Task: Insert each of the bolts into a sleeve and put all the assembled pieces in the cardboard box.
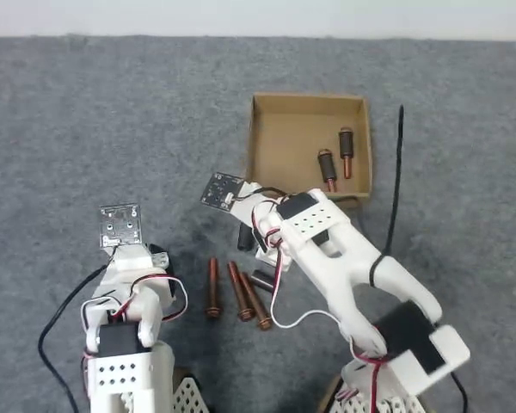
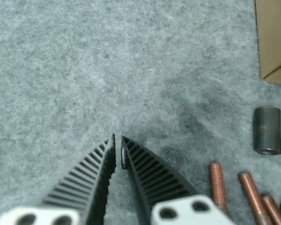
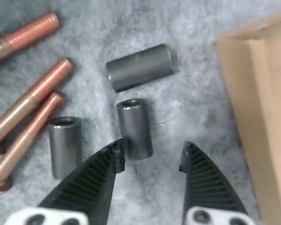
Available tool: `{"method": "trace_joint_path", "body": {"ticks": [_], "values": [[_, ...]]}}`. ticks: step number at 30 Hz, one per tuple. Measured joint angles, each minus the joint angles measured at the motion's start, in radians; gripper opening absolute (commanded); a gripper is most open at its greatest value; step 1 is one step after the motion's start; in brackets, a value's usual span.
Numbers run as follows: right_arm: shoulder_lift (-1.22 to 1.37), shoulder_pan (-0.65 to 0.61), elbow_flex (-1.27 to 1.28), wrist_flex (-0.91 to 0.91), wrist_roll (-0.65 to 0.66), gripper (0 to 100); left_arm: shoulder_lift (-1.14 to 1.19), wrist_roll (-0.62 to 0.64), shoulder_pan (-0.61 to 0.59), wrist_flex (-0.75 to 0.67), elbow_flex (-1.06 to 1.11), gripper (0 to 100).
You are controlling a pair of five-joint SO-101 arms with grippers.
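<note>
Right jaws: apart, sleeve (image 3: 135, 129) lying partly between them.
Left jaws: together, empty; bolts (image 2: 218, 183) just beside.
Cardboard box (image 1: 262, 142): near right jaws.

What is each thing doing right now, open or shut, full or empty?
brown cardboard box: open on top, two assembled pieces lying inside.
three copper threaded bolts: loose on the grey carpet, no sleeves on.
three dark grey metal sleeves: empty, on the carpet.
left tool: shut, empty.
right tool: open, over one sleeve.
</note>
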Motion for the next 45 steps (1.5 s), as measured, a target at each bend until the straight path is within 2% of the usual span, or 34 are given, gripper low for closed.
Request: {"method": "trace_joint_path", "body": {"ticks": [11, 17, 23, 34, 40, 45], "values": [[0.101, 0.0, -0.002, -0.06, 0.002, 16.5, 0.0, 0.0, 0.0, 0.0, 0.0, 2], [0.101, 0.005, -0.003, -0.069, 0.002, 6.1, 0.0, 0.0, 0.0, 0.0, 0.0, 2], [0.101, 0.006, -0.003, -0.089, 0.002, 0.9, 0.0, 0.0, 0.0, 0.0, 0.0, 2], [0.097, 0.006, -0.003, -0.069, 0.002, 0.7, 0.0, 0.0, 0.0, 0.0, 0.0, 2], [-0.04, 0.003, 0.041, -0.021, -0.137, 0.8, 0.0, 0.0, 0.0, 0.0, 0.0, 2], [-0.176, 0.077, 0.127, -0.021, -0.209, 0.9, 0.0, 0.0, 0.0, 0.0, 0.0, 2]]}}
